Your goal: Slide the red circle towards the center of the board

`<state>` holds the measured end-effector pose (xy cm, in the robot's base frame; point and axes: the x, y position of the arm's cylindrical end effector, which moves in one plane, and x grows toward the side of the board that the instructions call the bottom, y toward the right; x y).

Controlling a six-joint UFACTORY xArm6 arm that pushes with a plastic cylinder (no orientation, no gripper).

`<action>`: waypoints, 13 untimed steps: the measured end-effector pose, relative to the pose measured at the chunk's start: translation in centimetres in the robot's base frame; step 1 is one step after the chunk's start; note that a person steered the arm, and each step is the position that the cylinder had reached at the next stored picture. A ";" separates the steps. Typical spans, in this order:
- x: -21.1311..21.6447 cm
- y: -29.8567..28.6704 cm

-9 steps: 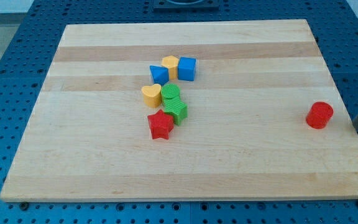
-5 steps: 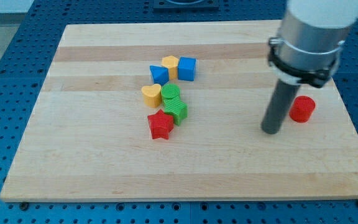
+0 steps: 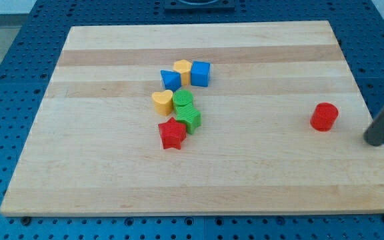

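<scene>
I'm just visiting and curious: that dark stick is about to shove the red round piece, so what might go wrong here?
My tip sits to the view's right of the red circle and slightly lower, so an off-centre push might send it slanting upward. Pushed too far, it could knock into the red star and green blocks.

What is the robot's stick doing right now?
No gripper. My tip holds nothing, sitting at the red circle's right, not touching.

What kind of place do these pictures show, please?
Probably a robotics lab bench: a wooden board lies on a blue perforated table, with small coloured blocks such as the red circle, and my tip at its right.
</scene>
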<state>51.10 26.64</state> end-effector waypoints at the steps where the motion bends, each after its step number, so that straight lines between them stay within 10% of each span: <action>1: -0.1 -4.0; 4: -6.2 -11.8; 6: 0.3 -8.3; 8: -10.4 -2.7; 13: -5.7 -6.8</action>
<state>45.42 19.81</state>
